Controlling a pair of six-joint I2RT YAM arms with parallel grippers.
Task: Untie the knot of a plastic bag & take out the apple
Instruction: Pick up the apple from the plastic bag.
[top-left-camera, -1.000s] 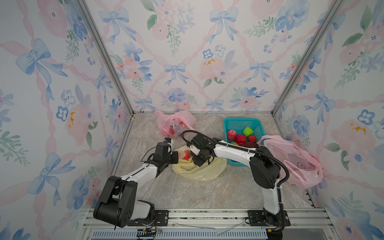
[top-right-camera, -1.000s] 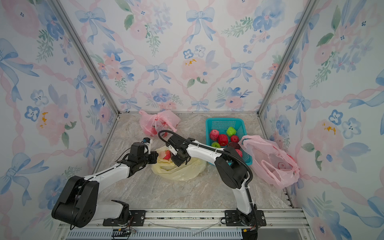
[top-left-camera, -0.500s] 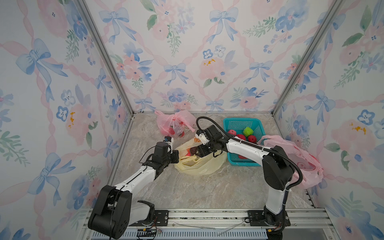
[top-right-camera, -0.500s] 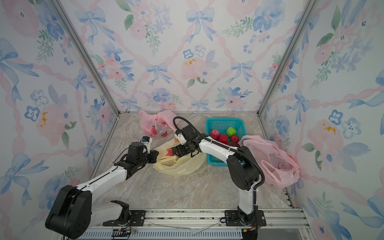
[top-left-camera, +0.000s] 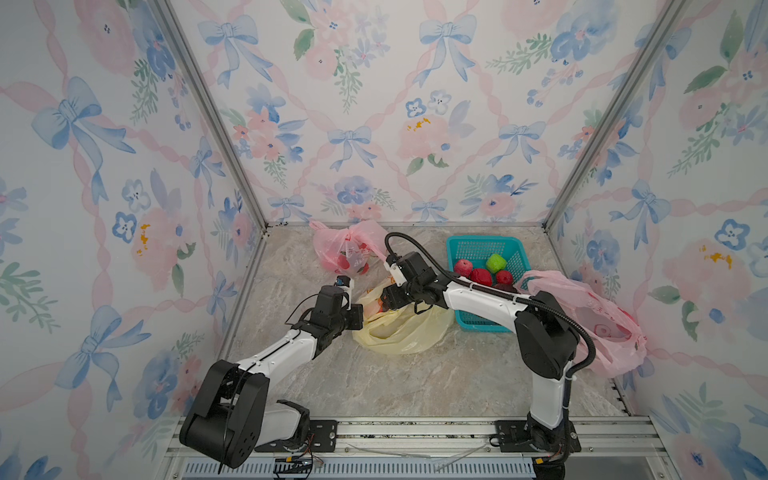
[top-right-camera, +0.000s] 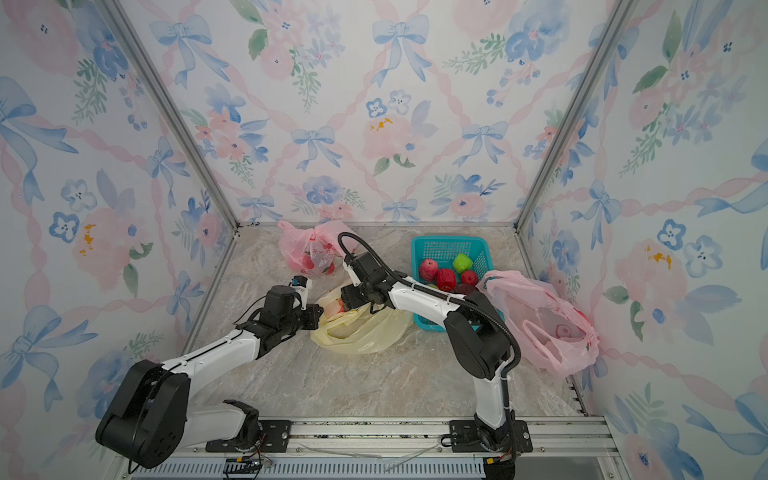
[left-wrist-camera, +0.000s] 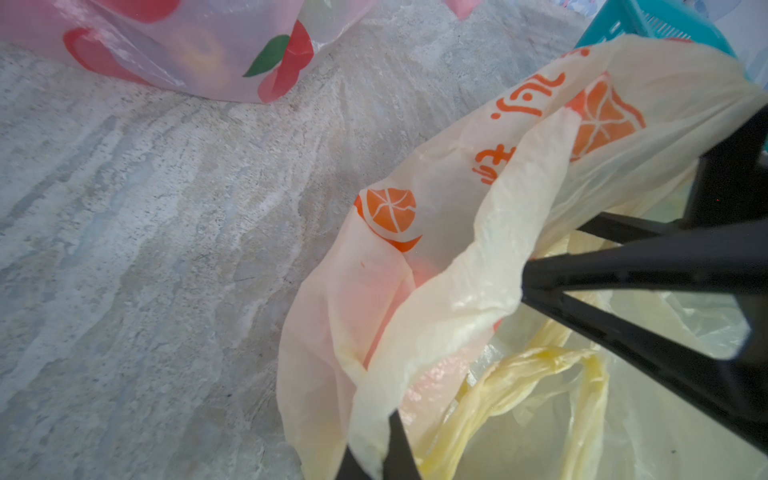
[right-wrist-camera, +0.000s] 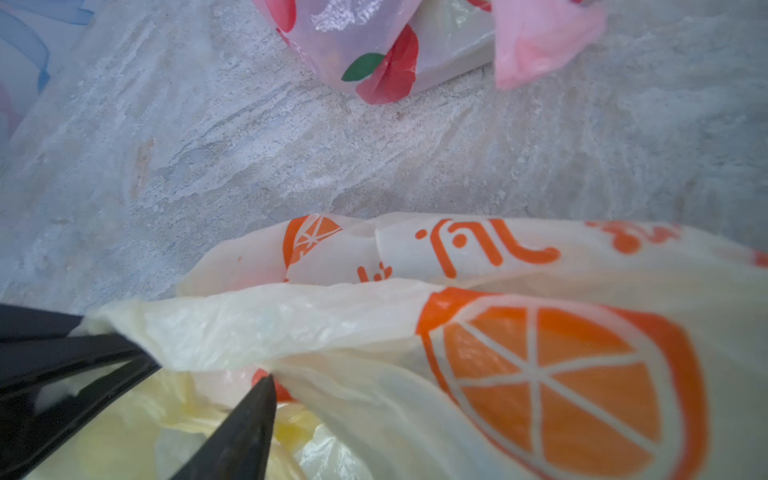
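We see the crumpled pale yellow plastic bag with orange-slice print lying near the middle of the marbled grey tabletop, its mouth open and its handles loose. Both arms meet at that mouth. Our left gripper is pinched fully shut on the bag's near rim — in the left wrist view a fold of the film runs straight into the closed black tips. Our right gripper reaches into the opening from the far side; in the right wrist view one black finger points inside the bag while the other sits outside the rim, so the jaws stand apart with the film between them, not clamped on it.

A patch of red shows through the opening just at that fingertip — we take it for the apple inside the bag, though most of it is hidden.

Behind the yellow bag sits a knotted pink plastic bag with red fruit print. The teal plastic basket at the right holds red and green apples, and a large limp pink bag lies against the right wall.
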